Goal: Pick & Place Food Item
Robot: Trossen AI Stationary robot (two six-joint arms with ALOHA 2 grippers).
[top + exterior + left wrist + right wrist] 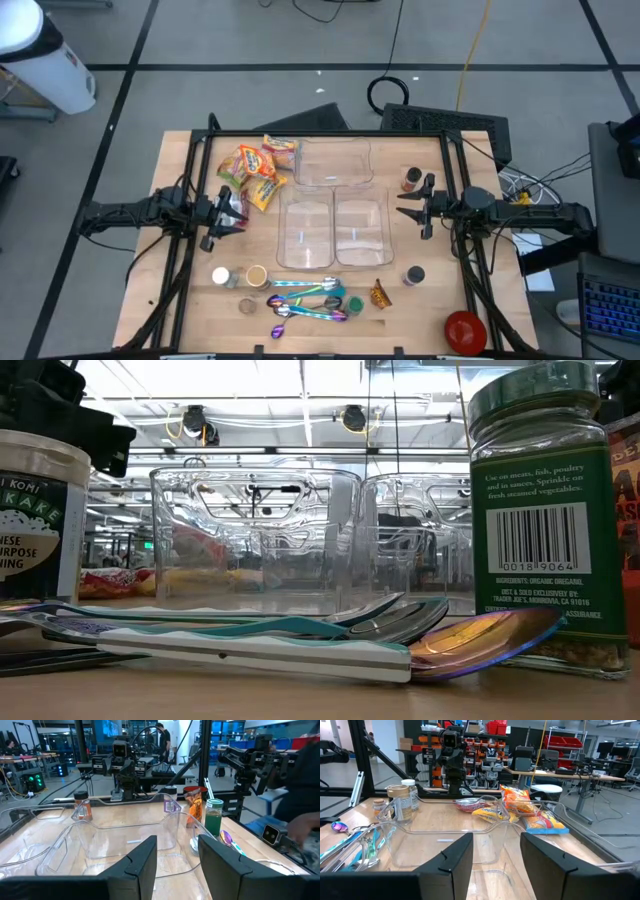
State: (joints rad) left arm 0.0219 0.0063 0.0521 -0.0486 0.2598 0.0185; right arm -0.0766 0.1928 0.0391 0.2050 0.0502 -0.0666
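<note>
While both arms are waiting at opposite side edges of the table (190,300), nothing is being carried yet; the left gripper (222,213) is hovering by the left edge with fingers (141,865) standing partly apart and gripping nothing, just beside the nearest snack packet; the right gripper (412,208) is sitting by the right edge, facing inward, its fingers (451,860) likewise part-open and bare; the two are pointing at each other across the clear containers (330,205), which are filling the table's middle, probably as drop targets since all three are looking empty.

The food packets (255,170), orange and yellow bags, are lying in a loose heap toward the far-left corner, touching or overlapping one another, right next to the far container (335,162); I'm judging that the left arm is the one placed to pick, being nearest; the overlap is possibly making a clean single-bag grasp awkward.

Along the near edge, spoons (305,298) are lying in a bundle, with spice jars (230,276) toward the near-left corner, a small jar (415,274) and a wrapped item (380,295) to the right, a red lid-like disc (465,330) at the near-right corner; another jar (410,180) is standing near the right gripper; these are looking like distractors kept clear of the containers.
</note>
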